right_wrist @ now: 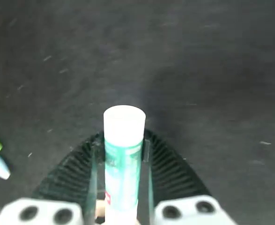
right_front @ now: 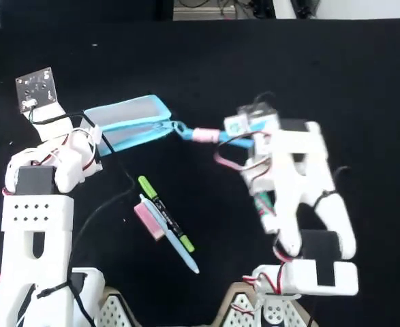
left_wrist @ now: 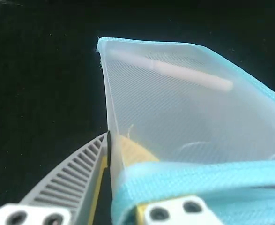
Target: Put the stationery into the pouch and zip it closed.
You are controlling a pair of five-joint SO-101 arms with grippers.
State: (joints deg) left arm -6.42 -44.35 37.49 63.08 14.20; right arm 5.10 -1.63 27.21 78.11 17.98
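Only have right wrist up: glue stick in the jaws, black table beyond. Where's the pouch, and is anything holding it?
Observer: The left gripper is shut on one end of the blue mesh pouch, over on the left arm's side of the table.
Operator: Anything inside it?
Observer: Left wrist shows one white stick-shaped item through the mesh. I can't tell what kind.
Operator: So my glue stick isn't the first in. What's loose on the table?
Observer: High view has a green-capped marker, a pink eraser and a light blue pen lying together between the two arms.
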